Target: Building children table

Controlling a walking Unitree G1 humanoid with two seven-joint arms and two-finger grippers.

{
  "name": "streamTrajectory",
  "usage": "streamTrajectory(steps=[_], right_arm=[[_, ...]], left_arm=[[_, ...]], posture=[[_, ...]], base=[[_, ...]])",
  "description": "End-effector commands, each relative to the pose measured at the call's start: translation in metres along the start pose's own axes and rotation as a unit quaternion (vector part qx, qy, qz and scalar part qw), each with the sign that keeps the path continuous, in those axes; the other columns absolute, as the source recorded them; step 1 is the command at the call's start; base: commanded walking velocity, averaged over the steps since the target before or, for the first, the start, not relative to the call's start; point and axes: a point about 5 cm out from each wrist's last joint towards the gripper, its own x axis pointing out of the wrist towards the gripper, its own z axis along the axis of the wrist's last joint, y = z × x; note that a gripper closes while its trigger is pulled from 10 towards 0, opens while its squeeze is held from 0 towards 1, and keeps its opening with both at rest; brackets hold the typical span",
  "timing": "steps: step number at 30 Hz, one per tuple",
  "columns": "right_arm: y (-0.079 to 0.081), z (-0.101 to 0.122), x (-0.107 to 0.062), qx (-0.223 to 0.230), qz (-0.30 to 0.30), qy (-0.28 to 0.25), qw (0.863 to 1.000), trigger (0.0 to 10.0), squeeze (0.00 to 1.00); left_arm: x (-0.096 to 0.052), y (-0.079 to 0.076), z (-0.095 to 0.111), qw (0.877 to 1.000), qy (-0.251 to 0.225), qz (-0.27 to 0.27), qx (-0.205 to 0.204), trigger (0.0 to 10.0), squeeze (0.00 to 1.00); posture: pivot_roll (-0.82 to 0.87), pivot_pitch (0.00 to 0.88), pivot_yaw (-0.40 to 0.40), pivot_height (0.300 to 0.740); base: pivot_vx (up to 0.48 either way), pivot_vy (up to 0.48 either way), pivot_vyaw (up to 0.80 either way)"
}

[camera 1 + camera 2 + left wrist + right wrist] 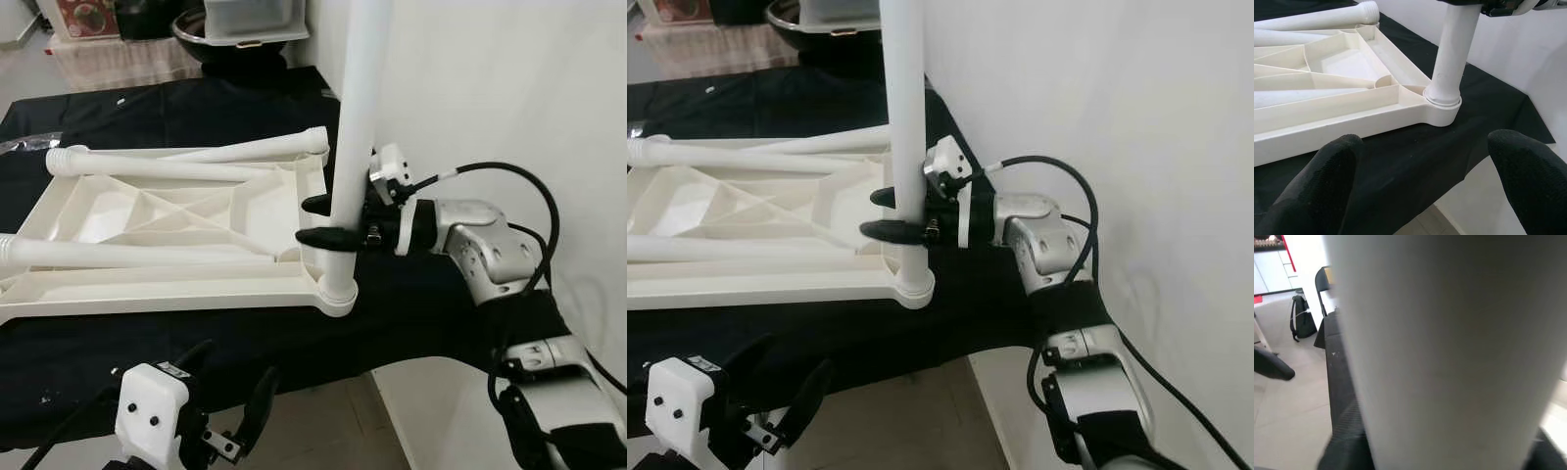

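Left eye view: black-draped table point(196, 343), white wall right. Left gripper point(230, 392) hovers low, fingers spread, holding nothing. Upturned cream plastic tabletop point(176, 211) carries loose legs lying across. Right gripper point(328, 221) pinches the upright white tubular leg point(355, 117) seated in the corner socket point(1442, 108). Right wrist view adds tiled floor, a backpack point(1302, 320).

Home interior, looks like a living or utility room. I'm at a low surface under a black cloth point(421, 313), pushed against a plain white wall point(509, 88). Pale tiled floor point(1288, 396). A black backpack point(1302, 320) leans by a dark chair point(1322, 284). Clear plastic storage bin point(250, 20) and a dark bowl point(191, 29) sit behind.
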Motion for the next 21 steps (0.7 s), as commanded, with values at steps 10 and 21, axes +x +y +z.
streamTrajectory(steps=[10, 21], right_arm=[[0.009, -0.029, -0.006, 0.045, -0.068, 0.001, 0.997, 0.0, 0.0], [0.073, -0.099, 0.045, 0.104, -0.451, 0.11, 0.88, 0.0, 0.0]], left_arm=[[0.002, 0.003, -0.002, 1.0, 0.007, 0.004, 0.011, 10.0, 0.0], [0.016, 0.017, -0.001, 0.999, -0.009, 0.018, 0.041, 10.0, 0.0]], posture=[[0.13, 0.154, -0.049, 0.74], [0.1, 0.117, -0.028, 0.74]], base=[[0.0, 0.0, 0.0], [0.0, 0.0, 0.0]])
